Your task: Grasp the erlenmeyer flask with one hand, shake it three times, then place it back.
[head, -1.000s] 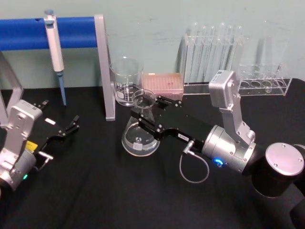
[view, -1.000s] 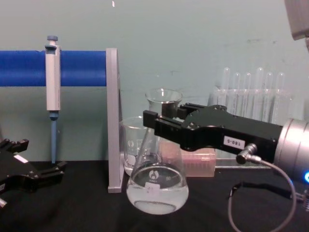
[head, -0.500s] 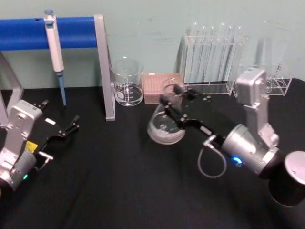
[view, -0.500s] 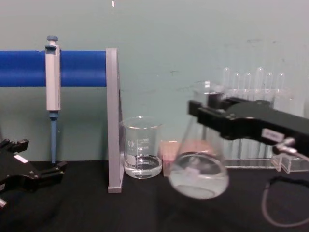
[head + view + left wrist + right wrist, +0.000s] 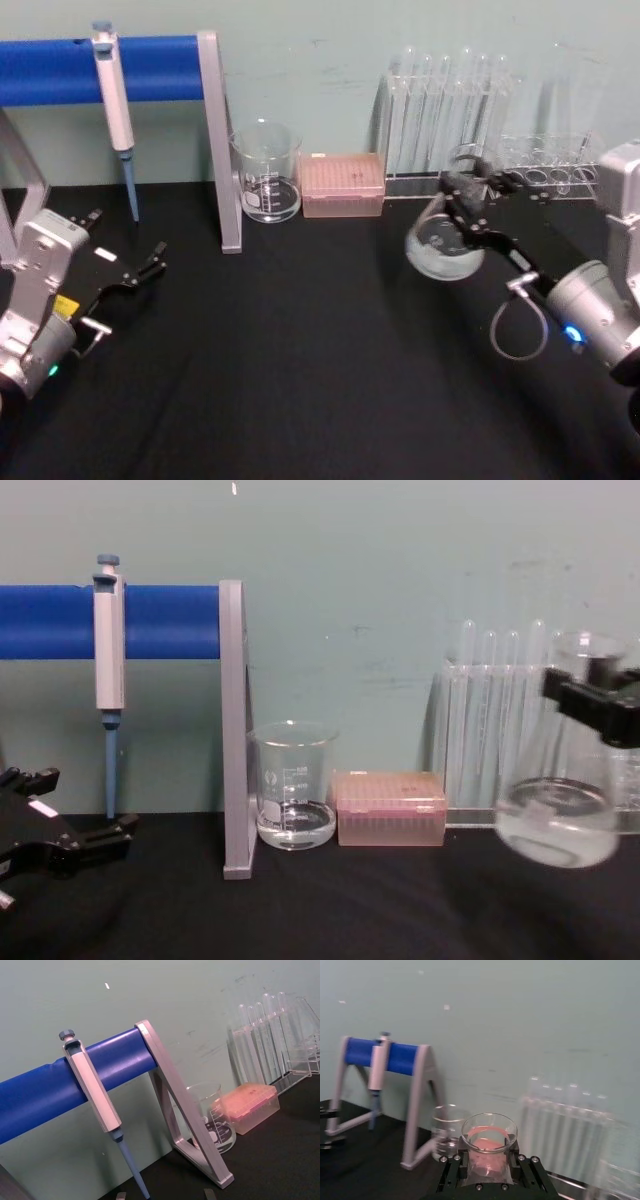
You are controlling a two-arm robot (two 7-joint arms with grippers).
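The erlenmeyer flask (image 5: 441, 249) is a clear conical flask with a little liquid in its wide base. It hangs tilted above the black table, in front of the test tube rack. My right gripper (image 5: 477, 191) is shut on its neck, coming in from the right. In the chest view the flask (image 5: 559, 825) is at the far right, with the right gripper (image 5: 598, 692) clamped just under the rim. The right wrist view looks across the right gripper (image 5: 488, 1162) at the flask's round rim (image 5: 489, 1150). My left gripper (image 5: 143, 270) rests open at the table's left side.
A beaker (image 5: 266, 181) with some liquid and a pink tip box (image 5: 342, 185) stand at the back centre. The test tube rack (image 5: 448, 125) and a second clear rack (image 5: 556, 168) lie behind the flask. A blue-barred stand (image 5: 219, 140) holds a pipette (image 5: 116, 95) at the back left.
My right arm has carried the flask to the right, from beside the beaker to in front of the test tube rack. The left arm has not moved.
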